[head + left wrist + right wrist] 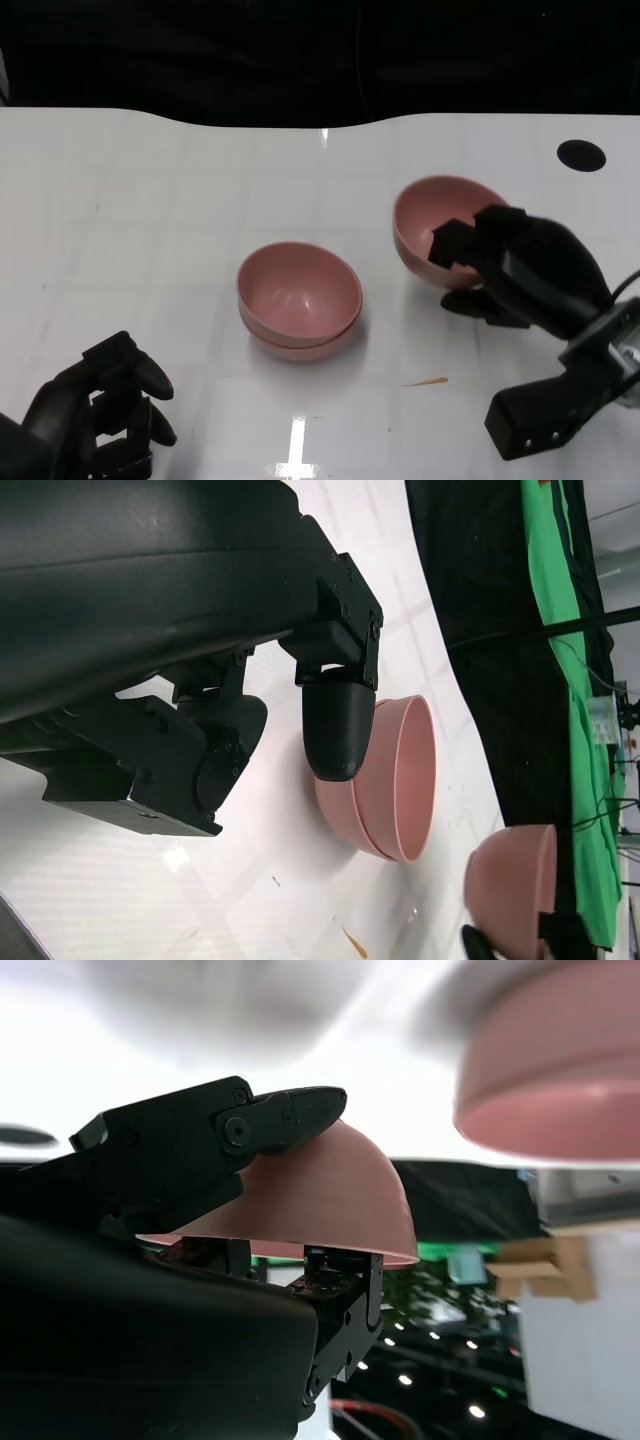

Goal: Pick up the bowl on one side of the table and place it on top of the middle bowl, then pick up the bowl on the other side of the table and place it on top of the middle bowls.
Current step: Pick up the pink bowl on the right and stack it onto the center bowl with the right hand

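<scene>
Fingers of the right hand (520,270) pinch the rim of the tilted pink bowl (425,225), lifted just right of the middle stack (299,300). Bowl appears light, rigid, smooth; grip at rim. Left hand (100,410) curls, holding nothing.

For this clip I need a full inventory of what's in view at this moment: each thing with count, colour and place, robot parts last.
stacked bowls: two, pink, nested one in the other at the middle of the table.
held bowl: one, pink, tilted, in the right hand's grip to the right of the stack.
table: one, white and glossy, under everything.
black round mark: one, on the table near the far right edge.
small orange sliver: one, on the table in front of the stack and to its right.
green cloth: one, in the background beyond the table, seen from the left wrist.
left hand: one, black, holding nothing, low at the near left.
right hand: one, black, gripping the held bowl by its rim.
</scene>
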{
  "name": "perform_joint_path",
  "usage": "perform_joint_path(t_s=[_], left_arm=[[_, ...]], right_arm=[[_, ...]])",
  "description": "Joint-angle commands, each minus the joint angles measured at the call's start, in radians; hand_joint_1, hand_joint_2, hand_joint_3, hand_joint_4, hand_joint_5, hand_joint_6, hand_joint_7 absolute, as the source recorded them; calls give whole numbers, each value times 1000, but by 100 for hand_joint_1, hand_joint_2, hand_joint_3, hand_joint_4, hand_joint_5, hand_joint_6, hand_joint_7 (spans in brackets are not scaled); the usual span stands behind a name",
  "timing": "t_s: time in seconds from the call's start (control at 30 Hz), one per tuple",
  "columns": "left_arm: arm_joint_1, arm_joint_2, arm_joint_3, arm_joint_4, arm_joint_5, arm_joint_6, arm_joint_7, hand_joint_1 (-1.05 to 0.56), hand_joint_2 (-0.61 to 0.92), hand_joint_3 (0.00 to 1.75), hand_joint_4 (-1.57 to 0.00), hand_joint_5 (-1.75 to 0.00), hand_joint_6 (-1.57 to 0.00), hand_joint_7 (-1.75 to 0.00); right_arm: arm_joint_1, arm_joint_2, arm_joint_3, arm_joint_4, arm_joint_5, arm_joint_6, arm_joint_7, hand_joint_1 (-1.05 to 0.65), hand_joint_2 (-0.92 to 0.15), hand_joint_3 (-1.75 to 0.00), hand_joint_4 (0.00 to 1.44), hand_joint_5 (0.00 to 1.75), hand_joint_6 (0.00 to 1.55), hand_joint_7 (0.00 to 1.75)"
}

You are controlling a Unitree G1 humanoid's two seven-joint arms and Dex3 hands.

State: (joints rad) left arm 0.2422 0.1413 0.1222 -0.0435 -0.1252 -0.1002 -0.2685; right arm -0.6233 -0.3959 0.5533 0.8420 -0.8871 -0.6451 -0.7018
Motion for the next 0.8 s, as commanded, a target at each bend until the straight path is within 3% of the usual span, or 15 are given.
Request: perform_joint_path(t_s=[0.03,0.27,0.5,0.63,0.8], left_arm=[[-10,11,1,13,17,-19,15,33,80,112,-73,-175,-57,-175],[-13,10,0,12,15,-13,15,34,81,112,-73,-175,-56,-175],[-15,11,-5,16,40,-24,24,32,79,111,-71,-175,-55,-175],[-12,6,-9,11,42,-26,28,33,79,112,-71,-175,-56,-175],[-4,-1,-18,-9,51,-9,42,31,77,114,-71,-175,-56,-175]], right_arm=[[-30,-40,-45,-89,57,-8,101,-18,-92,-31,74,175,55,173],[-64,-26,-69,-229,94,-47,252,-29,-92,-36,80,175,60,174],[-93,38,-56,-301,100,-59,352,-15,-79,-27,81,175,59,175],[-108,72,-38,-313,105,-81,417,-18,-80,-25,83,175,60,175],[-113,109,-16,-307,71,-91,423,-13,-80,-33,89,175,64,175]])
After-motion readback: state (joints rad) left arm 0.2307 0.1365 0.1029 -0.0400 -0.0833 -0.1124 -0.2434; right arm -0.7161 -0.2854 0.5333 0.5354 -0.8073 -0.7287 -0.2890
